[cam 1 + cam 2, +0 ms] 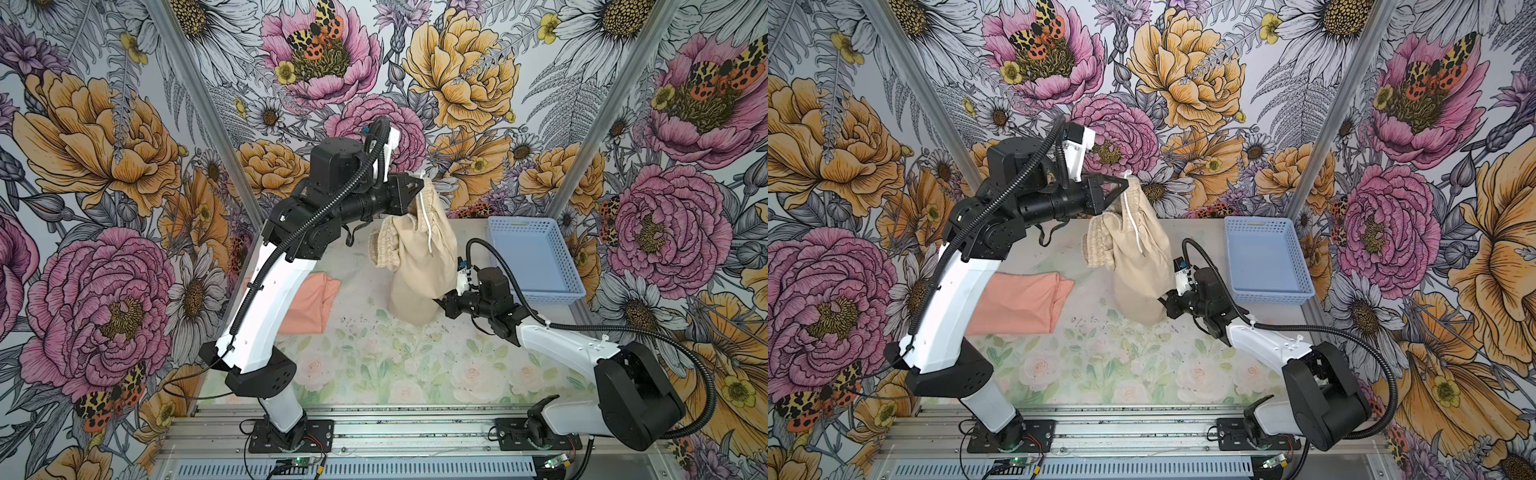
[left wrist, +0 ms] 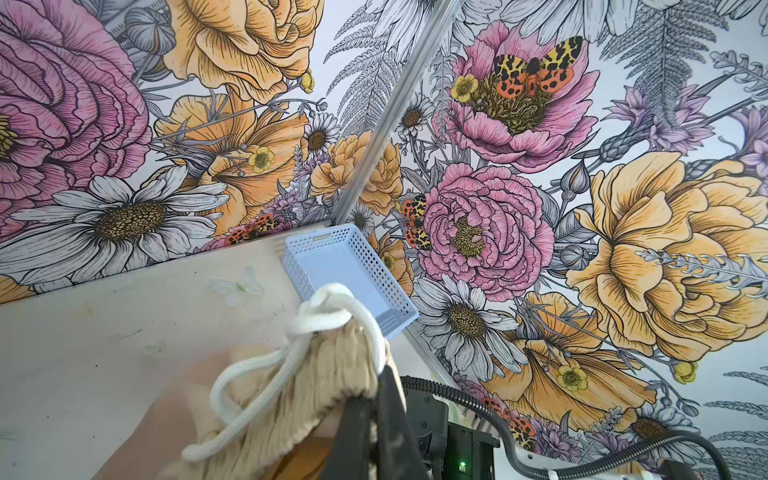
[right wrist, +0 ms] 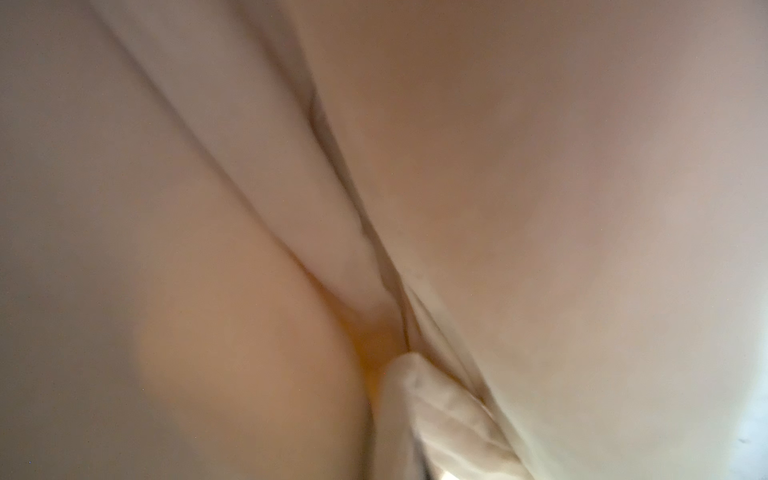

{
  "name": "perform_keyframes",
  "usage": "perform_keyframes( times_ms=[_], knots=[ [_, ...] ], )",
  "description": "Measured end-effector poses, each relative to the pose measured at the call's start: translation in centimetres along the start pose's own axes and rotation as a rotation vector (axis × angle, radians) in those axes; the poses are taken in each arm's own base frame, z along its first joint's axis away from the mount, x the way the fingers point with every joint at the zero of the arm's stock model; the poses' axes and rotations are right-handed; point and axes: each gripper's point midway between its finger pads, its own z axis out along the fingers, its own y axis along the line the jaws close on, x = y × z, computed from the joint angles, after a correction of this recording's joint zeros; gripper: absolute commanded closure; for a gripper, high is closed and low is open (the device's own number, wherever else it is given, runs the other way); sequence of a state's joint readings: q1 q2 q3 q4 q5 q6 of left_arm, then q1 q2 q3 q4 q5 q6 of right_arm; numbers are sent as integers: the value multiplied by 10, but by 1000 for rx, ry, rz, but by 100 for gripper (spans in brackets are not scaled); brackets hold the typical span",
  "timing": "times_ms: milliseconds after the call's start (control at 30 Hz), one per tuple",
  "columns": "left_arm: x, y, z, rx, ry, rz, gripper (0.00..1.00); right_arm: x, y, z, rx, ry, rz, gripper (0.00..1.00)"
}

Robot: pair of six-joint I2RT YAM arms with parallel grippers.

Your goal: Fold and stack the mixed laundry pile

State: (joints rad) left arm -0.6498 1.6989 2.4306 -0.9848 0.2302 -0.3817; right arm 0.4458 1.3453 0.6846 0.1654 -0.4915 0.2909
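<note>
We judged the task roughly half done. The peach T-shirt [image 1: 316, 299] lay on the table [image 1: 374, 361] at left, apparently folded, while the beige shorts [image 1: 419, 257] hung unfolded and nothing was stacked. The left gripper [image 1: 419, 185], raised high on an arm stretched toward the middle, was clamped on the waistband beside the drawstring. The right gripper [image 1: 444, 302], held low, was closed on the shorts' lower part, whose bottom end touched the table.

Matt woven cloth shorts [image 1: 419, 266], ribbed waistband [image 1: 384, 249]; smooth perforated plastic basket [image 1: 548, 296].
</note>
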Motion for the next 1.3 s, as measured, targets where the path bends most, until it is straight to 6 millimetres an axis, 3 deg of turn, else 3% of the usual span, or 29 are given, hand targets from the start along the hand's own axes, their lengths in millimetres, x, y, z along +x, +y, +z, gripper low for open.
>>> perform_keyframes(
  times_ms=[167,300,400,533,667,767,867,900,1000,1133,1200,1300],
  knots=[
    [-5,15,-5,-30,-12,-9,100,-13,-20,-29,130,-5,-7,100],
    [-12,27,-1,-35,-15,-18,100,-48,-55,-78,316,-77,-3,100],
    [-21,29,16,-4,-22,-15,100,-73,-67,-117,437,-135,-18,100],
    [-21,37,45,38,-3,-18,100,-94,-55,-156,513,-185,-46,100],
    [-5,56,52,11,53,-37,100,-99,-31,-185,519,-220,-60,100],
    [23,74,30,-45,114,-50,100,-86,-12,-200,490,-217,-41,100],
    [54,95,-10,-92,124,-78,100,-66,7,-200,403,-186,30,100],
    [65,105,-27,-109,113,-97,100,-55,14,-194,356,-164,67,97],
    [95,137,-63,-166,75,-158,100,-4,30,-169,232,-37,184,69],
    [144,163,-76,-198,98,-224,100,64,49,-151,137,149,300,52],
    [176,171,-75,-197,147,-265,100,71,52,-154,132,163,327,49],
    [217,181,-77,-208,208,-327,100,61,52,-155,145,151,329,46]
  ],
)
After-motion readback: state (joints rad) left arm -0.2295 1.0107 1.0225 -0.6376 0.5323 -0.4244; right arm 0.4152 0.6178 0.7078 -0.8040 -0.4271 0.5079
